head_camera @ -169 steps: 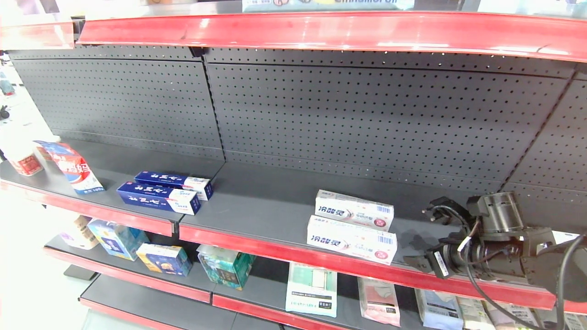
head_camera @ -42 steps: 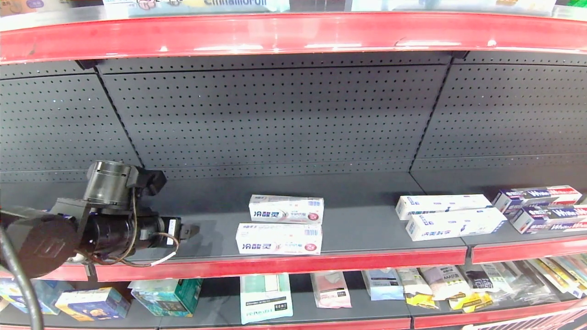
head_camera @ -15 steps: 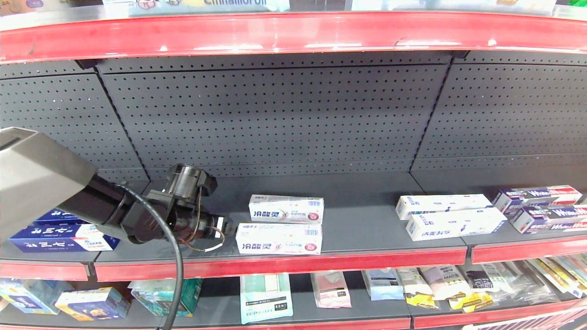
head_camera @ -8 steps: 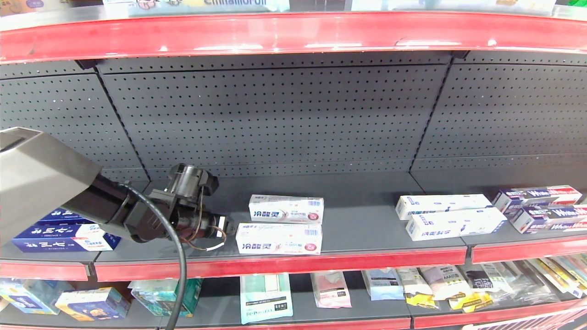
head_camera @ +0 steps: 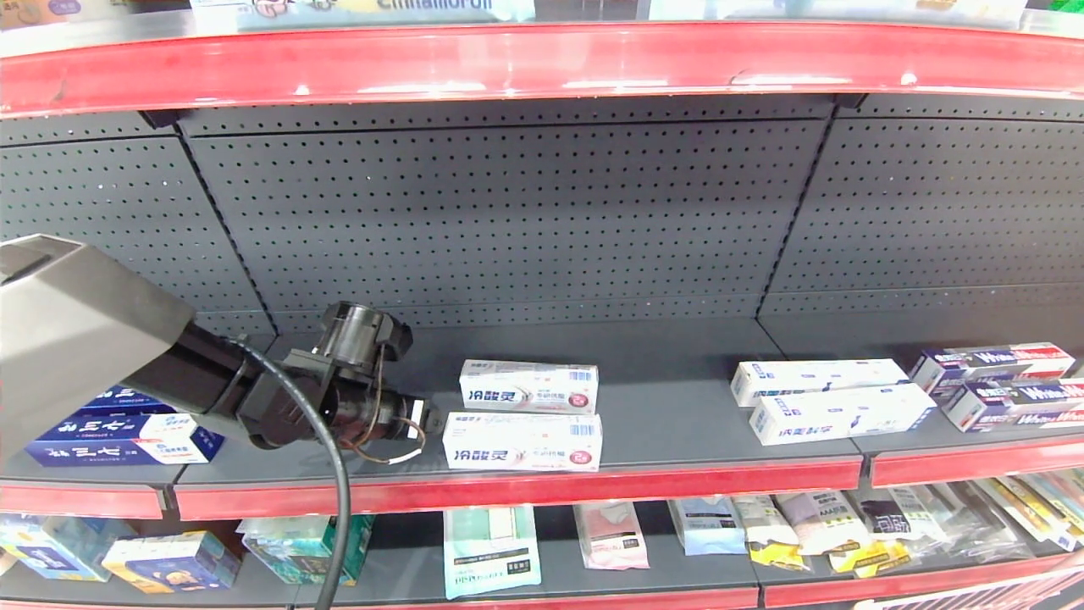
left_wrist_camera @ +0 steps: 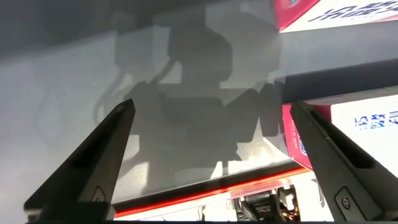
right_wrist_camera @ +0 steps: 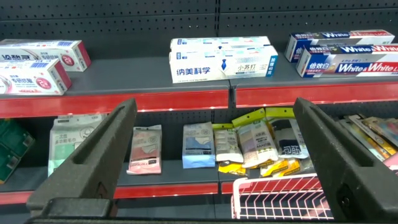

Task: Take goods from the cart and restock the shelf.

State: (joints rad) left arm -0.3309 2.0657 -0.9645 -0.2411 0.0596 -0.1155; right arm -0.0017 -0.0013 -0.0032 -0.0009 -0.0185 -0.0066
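Two white toothpaste boxes lie side by side on the dark middle shelf [head_camera: 677, 407], the back box [head_camera: 528, 386] behind the front box [head_camera: 522, 441]. My left gripper [head_camera: 428, 423] reaches in from the left, low over the shelf, right at the front box's left end. In the left wrist view this gripper [left_wrist_camera: 212, 106] is open. One finger [left_wrist_camera: 336, 158] is against the front box [left_wrist_camera: 367, 127], and nothing sits between the fingers. My right gripper [right_wrist_camera: 216, 102] hangs open in front of the shelves, above the cart's wire basket [right_wrist_camera: 280, 199].
Blue boxes [head_camera: 118, 428] lie on the shelf left of my arm. White boxes [head_camera: 834, 402] and blue-and-white boxes [head_camera: 999, 381] lie to the right. The lower shelf holds cartons [head_camera: 169, 559] and several flat packs [head_camera: 610, 534]. A red-edged shelf [head_camera: 542, 59] overhangs.
My left arm has pushed a little to the right. The front white box has slid slightly right along the shelf edge. The back box has not moved.
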